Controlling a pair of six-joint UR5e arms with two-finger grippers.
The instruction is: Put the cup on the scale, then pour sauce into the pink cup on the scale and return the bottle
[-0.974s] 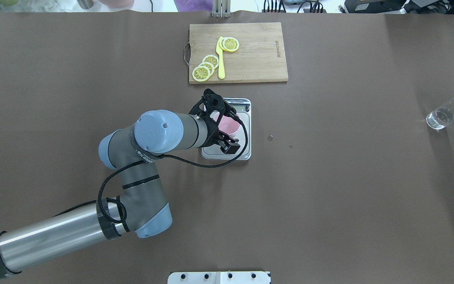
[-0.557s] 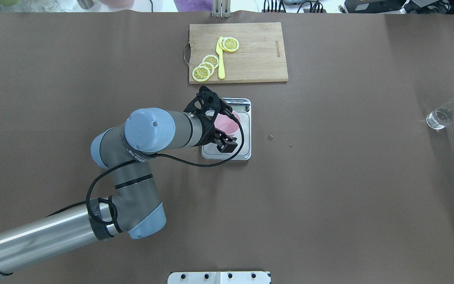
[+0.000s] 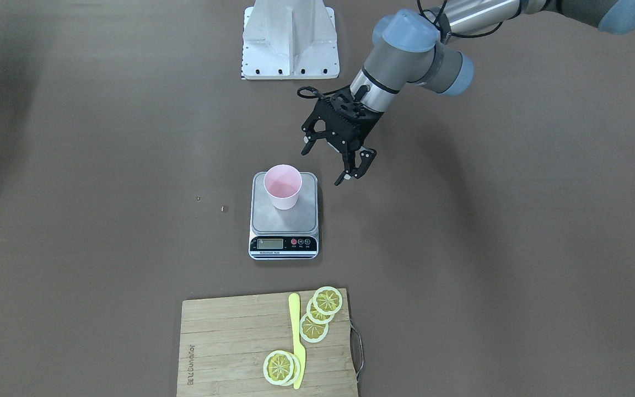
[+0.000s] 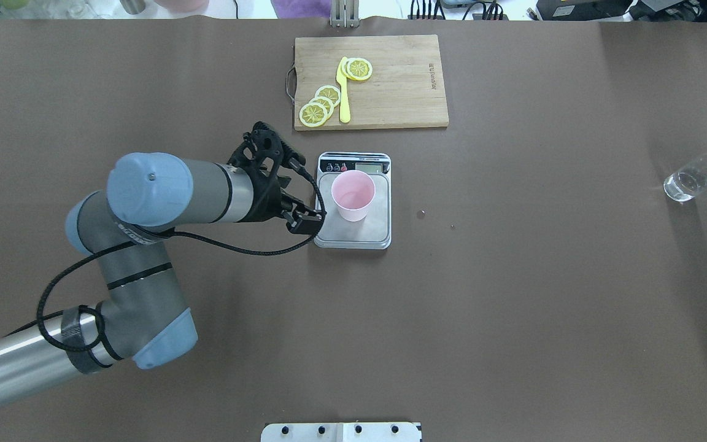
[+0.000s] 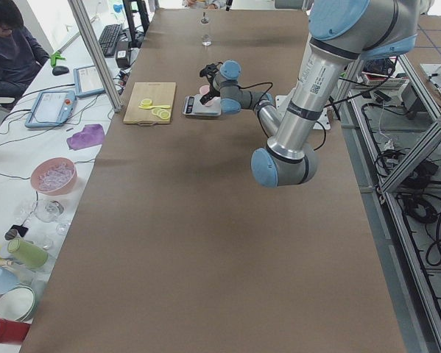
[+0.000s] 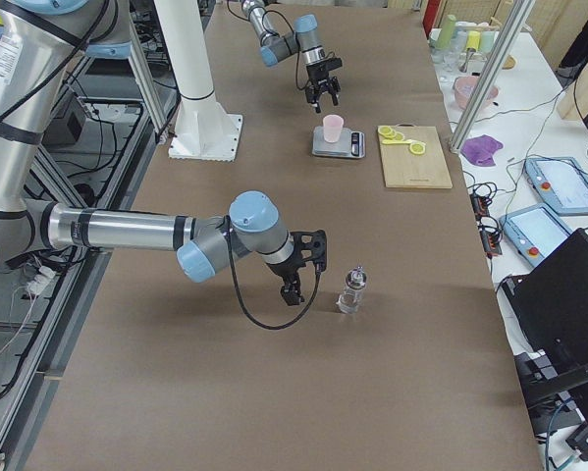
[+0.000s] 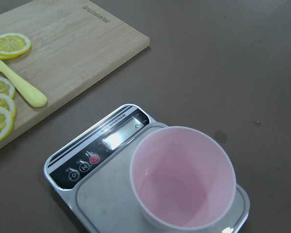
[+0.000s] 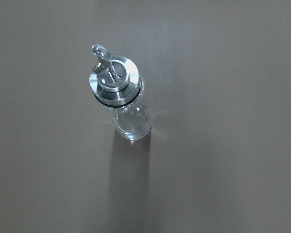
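1. The left claw [image 3: 329,160] has let go of the cup [image 4: 353,195]. Its fingers are spread and grasp nothing.
2. The cup stands upright on the scale [image 4: 380,215], mid-desk. Treat the placing step as complete.
3. Against the frame one second earlier, the claw no longer covers the cup. It has drawn back off the scale toward the desk's left edge and now sits just beside the platform, apart from the cup. The cup holds the same spot on the platform.
4. The bottle [image 4: 697,175] stands upright and untouched near the desk's right edge, unmoved. The right claw [image 6: 308,267] waits just beside it. That claw is spread.
5. Pouring and the bottle's return remain.
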